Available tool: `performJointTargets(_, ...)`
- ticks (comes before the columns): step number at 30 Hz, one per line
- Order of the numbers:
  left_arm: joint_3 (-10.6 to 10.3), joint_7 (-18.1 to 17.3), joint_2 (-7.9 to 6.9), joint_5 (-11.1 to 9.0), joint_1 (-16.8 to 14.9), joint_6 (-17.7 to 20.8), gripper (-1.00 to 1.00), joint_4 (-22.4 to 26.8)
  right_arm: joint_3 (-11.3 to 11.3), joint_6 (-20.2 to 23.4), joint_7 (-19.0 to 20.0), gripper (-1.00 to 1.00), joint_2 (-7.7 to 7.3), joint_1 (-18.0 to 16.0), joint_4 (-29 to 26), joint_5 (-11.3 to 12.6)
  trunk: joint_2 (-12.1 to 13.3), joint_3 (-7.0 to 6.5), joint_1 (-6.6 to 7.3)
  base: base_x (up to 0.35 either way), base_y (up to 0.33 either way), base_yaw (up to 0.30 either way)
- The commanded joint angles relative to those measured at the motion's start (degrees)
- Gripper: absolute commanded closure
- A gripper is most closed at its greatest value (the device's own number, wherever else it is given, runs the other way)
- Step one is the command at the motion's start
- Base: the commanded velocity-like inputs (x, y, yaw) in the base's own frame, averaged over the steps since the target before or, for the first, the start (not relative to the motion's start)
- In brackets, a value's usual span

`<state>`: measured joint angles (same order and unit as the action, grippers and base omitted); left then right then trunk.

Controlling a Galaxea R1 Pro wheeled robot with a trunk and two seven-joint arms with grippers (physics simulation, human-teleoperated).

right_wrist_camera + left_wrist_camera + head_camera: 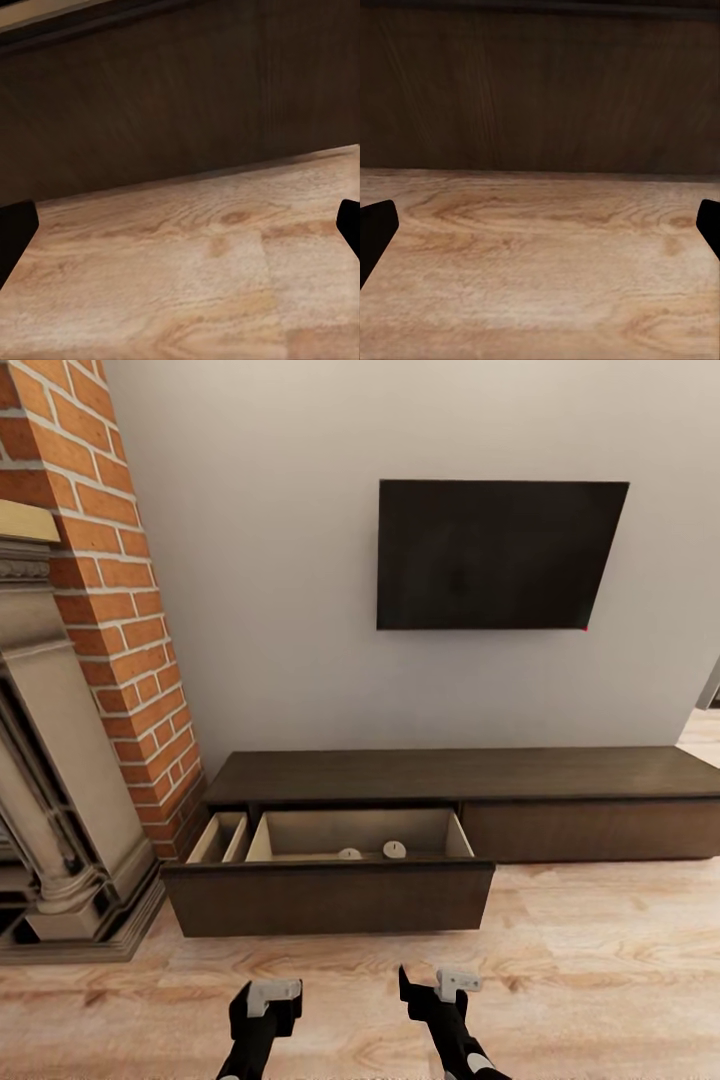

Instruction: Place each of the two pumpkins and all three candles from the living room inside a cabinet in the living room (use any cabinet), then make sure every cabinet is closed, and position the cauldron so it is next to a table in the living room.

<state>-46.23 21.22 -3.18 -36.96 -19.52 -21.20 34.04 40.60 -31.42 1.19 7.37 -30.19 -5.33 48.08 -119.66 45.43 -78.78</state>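
Cabinet (470, 775) drawer (330, 895) pulled out, two candles (394, 849) inside; both end effectors (265, 1000) released, empty

— Any lettering, labels, brands or numbers to read?
— None. Blank dark screen on the television (500, 555), no logo legible.
— On the cabinet (460, 780) or its open drawer (330, 895)?
— Plain brown wood, unmarked, 0 labels.
— Brick column (110, 600), fireplace surround (60, 760)?
— Bare brick and carved moulding, no signs.
— Wrist views?
— Wood grain on floor (540, 262) and dark panel, nothing written.
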Motion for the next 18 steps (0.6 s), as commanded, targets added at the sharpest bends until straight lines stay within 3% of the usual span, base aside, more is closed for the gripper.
performJointTargets(1, -0.60, 0.46, -0.07, -0.39, -0.08, -0.25, -1.00, 0.11, 0.44, -0.19, 0.11, -1.00, 0.02, -0.06, 0.10, 0.60, -0.44, 0.24, -0.22, 0.000, 0.000, 0.000)
performJointTargets(18, -0.77, 0.49, -0.10, -0.48, -0.08, -0.25, -1.00, 0.28, 0.45, -0.13, 0.04, -1.00, 0.10, -0.06, 0.41, 0.68, -7.26, 3.29, -3.95, 0.000, 0.000, 0.000)
